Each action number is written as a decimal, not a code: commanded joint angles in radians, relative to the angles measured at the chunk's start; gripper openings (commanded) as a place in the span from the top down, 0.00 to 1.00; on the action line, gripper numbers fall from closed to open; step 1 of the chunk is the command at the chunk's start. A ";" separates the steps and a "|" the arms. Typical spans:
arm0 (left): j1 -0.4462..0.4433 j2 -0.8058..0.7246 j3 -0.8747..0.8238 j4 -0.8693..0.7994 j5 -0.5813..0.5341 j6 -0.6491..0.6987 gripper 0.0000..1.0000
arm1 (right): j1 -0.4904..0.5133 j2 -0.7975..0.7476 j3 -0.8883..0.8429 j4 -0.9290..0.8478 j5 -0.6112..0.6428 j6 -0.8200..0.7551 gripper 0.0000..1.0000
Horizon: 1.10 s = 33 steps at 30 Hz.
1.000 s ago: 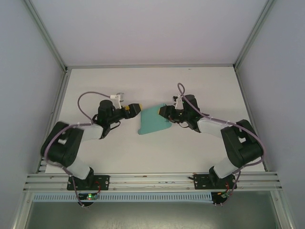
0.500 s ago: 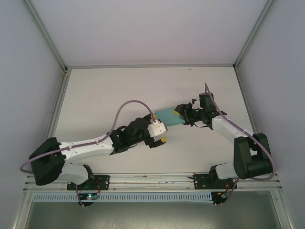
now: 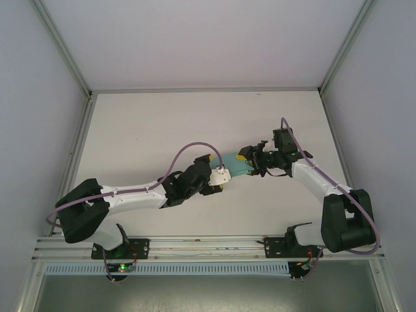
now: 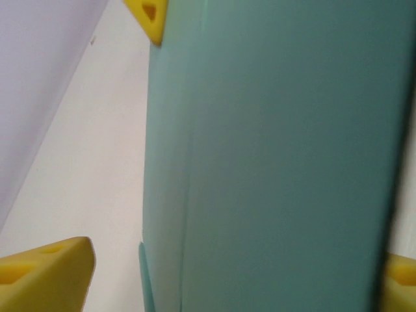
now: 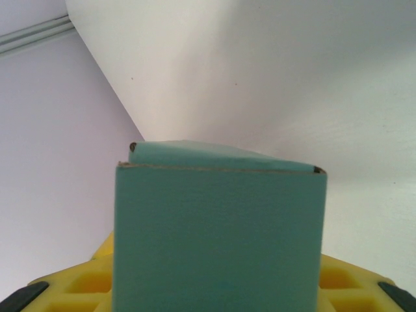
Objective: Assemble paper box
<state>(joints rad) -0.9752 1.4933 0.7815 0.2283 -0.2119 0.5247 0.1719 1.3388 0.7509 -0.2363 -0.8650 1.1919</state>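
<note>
The teal-green paper box hangs just above the table's middle, between my two grippers. My right gripper is shut on its right end; in the right wrist view the box stands up between the yellow fingers of that gripper, its top edge folded over. My left gripper straddles the box's left end. Seen from the left wrist, the box lies between the jaws of this gripper, with a gap to the left finger, so it is open around the box.
The white table is bounded by grey walls left, right and back, and by a metal rail at the near edge. The left arm stretches low across the near-left table. Its purple cable arcs above.
My left arm swung in from the left and brought its jaws around the box's left end, narrowing them. My right gripper carried the box slightly rightward.
</note>
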 commanded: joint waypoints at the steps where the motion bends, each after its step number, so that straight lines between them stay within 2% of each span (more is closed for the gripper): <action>1: -0.001 -0.007 0.020 0.058 -0.014 0.019 0.32 | -0.005 -0.003 -0.005 -0.006 -0.043 0.029 0.61; 3: -0.001 -0.010 0.025 0.043 -0.017 0.016 0.40 | -0.006 -0.009 -0.017 0.000 -0.050 0.035 0.61; 7: 0.005 -0.027 0.018 0.032 0.024 0.009 0.45 | -0.005 -0.034 -0.047 0.053 -0.057 0.068 0.59; 11: 0.032 -0.041 0.029 -0.019 0.077 0.006 0.52 | -0.005 -0.089 -0.091 0.108 -0.005 0.097 0.43; 13: 0.058 -0.050 0.059 -0.107 0.129 -0.003 0.54 | -0.006 -0.128 -0.111 0.136 0.040 0.082 0.32; 15: 0.087 -0.056 0.104 -0.232 0.199 -0.018 0.56 | -0.014 -0.170 -0.120 0.133 0.099 0.016 0.02; 17: 0.102 -0.065 0.133 -0.320 0.217 -0.032 0.61 | -0.034 -0.209 -0.110 0.086 0.174 -0.103 0.02; 20: 0.140 -0.076 0.173 -0.528 0.357 0.024 0.55 | -0.047 -0.283 -0.078 0.074 0.352 -0.361 0.02; 22: 0.170 -0.063 0.210 -0.648 0.403 0.032 0.57 | -0.051 -0.344 -0.104 0.201 0.414 -0.488 0.01; 25: 0.225 -0.023 0.274 -0.815 0.486 0.048 0.60 | -0.063 -0.426 -0.188 0.390 0.490 -0.533 0.02; 26: 0.245 -0.006 0.297 -0.872 0.531 0.058 0.60 | -0.066 -0.440 -0.198 0.432 0.473 -0.574 0.01; 28: 0.286 0.031 0.343 -0.970 0.633 0.095 0.60 | -0.064 -0.442 -0.152 0.368 0.411 -0.672 0.01; 33: 0.326 0.139 0.437 -1.087 0.629 0.146 0.59 | -0.010 -0.367 -0.053 0.159 0.253 -0.901 0.01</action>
<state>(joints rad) -0.6647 1.5902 1.1679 -0.6834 0.3561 0.6075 0.1307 0.9356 0.6445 0.0147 -0.5220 0.4931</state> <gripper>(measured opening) 0.415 0.985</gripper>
